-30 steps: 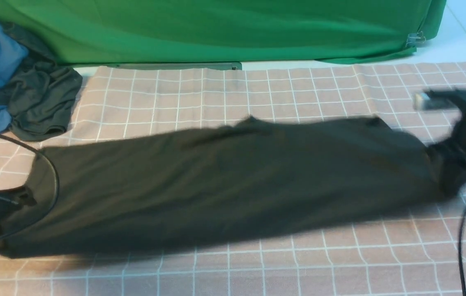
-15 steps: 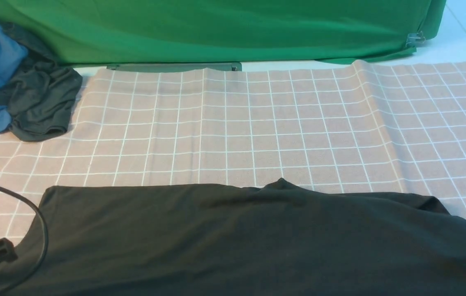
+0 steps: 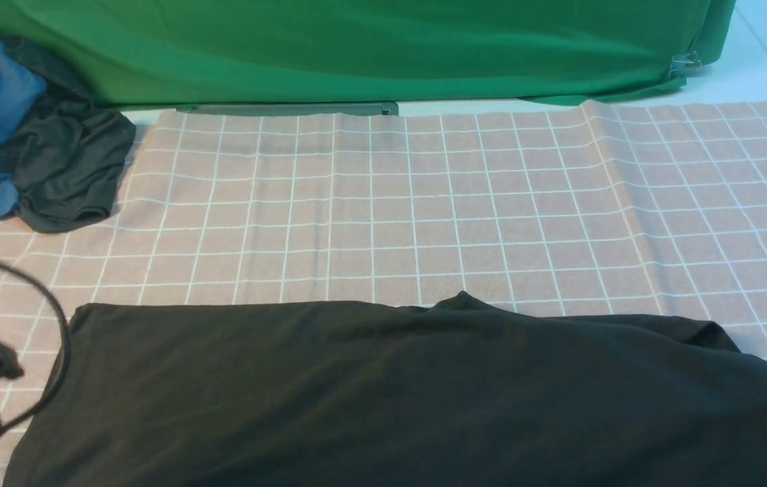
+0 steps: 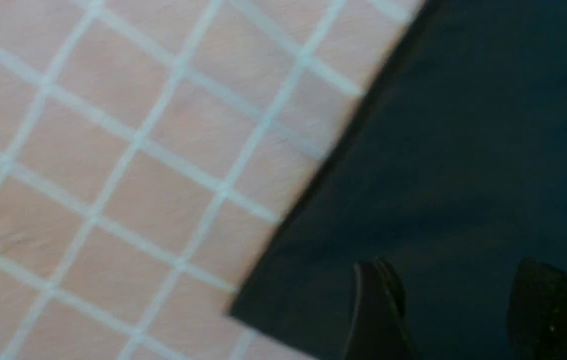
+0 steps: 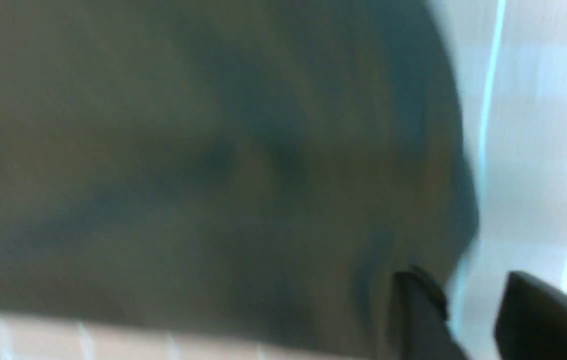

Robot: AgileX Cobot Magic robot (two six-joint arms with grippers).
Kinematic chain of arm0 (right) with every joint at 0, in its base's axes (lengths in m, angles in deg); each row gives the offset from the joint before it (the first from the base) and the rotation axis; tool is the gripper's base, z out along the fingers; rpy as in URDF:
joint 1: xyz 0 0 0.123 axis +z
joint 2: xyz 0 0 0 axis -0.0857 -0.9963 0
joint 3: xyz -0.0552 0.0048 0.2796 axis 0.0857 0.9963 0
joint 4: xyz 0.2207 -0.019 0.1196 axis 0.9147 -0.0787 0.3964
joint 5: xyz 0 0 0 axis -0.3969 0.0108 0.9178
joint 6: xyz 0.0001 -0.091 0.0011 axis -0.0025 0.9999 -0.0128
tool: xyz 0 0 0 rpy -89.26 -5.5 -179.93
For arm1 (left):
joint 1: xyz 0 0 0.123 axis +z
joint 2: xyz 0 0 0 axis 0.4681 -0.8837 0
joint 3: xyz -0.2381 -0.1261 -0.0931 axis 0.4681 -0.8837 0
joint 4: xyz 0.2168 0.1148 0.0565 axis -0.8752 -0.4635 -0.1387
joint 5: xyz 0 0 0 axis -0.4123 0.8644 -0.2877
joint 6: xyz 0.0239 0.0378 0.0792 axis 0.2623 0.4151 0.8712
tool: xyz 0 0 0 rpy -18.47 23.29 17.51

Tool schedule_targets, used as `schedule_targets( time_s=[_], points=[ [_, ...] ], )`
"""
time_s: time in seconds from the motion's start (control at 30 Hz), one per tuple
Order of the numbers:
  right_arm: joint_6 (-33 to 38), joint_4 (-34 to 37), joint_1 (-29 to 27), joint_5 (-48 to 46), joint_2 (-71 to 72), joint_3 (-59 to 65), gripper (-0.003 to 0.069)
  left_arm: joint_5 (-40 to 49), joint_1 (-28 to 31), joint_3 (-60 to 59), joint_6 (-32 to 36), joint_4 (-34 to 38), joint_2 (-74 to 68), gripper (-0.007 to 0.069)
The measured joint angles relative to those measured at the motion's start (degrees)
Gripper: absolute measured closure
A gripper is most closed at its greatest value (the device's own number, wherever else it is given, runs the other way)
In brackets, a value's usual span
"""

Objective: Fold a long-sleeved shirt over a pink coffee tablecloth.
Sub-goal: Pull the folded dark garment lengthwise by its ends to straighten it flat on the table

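- left gripper (image 4: 456, 300): fingers spread, nothing between; over shirt (image 3: 390, 392), near its corner, tablecloth (image 3: 424, 203) just beyond
- right gripper (image 5: 468, 315): view blurred, fingers parted, nothing pinched; at rounded edge of shirt
- between both grippers: shirt flat on tablecloth

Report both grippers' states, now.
Left gripper: open, over the long-sleeved shirt, holding nothing.
Right gripper: open, holding nothing.

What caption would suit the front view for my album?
Black long-sleeved shirt lies spread on the pink checked tablecloth, green backdrop behind.
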Motion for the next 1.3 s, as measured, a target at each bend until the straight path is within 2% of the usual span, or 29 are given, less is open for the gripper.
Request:
schedule_targets(
  time_s=[0.07,0.1,0.13,0.23,0.33,0.5,0.7,0.83,1.03,1.3],
  points=[
    [2.15,2.12,0.2,1.18,-1.32,-1.86,0.0539,-0.4,0.0,0.17,2.44,4.95,0.0,0.0299],
    [4.42,4.61,0.86,2.3,-4.25,-4.98,0.0601,-0.47,-0.07,0.17,8.37,12.86,-0.18,0.0383],
    [5.31,5.26,1.39,2.72,-6.26,-6.52,0.0616,-0.47,-0.35,0.17,10.49,16.6,-0.41,0.0429],
    [6.58,6.03,2.79,3.11,-12.17,-9.72,0.0621,-0.59,-2.24,0.21,13.9,21.84,-1.4,0.0569],
    [6.75,6.14,3.98,3.11,-18.33,-11.95,0.0621,-0.85,-4.67,0.14,13.66,22.17,-3.56,0.061],
    [8.27,6.19,6.1,2.55,-24.99,-13.1,0.0621,-1.94,-8.66,-1.68,13.27,21.22,-7.73,0.0613],
    [9.51,6.01,8.63,2.35,-29.47,-13.14,0.0621,-8.69,-14.1,-7.03,12.36,20.84,-13.27,0.0613],
    [9.53,6.01,9.11,-1.44,-30.18,-13.14,0.0621,-11.29,-16.61,-7.91,12.22,20.84,-14.52,0.0613],
    [9.8,6.01,9.11,-7.53,-30.18,-13.14,0.0621,-14.41,-17.18,-7.91,12.18,20.84,-14.52,0.0613],
    [9.95,5.95,9.11,-4.01,-28.13,-15.38,0.0621,-15.05,-17.18,-7.91,12.18,19.86,-14.52,0.0613]
  ],
)
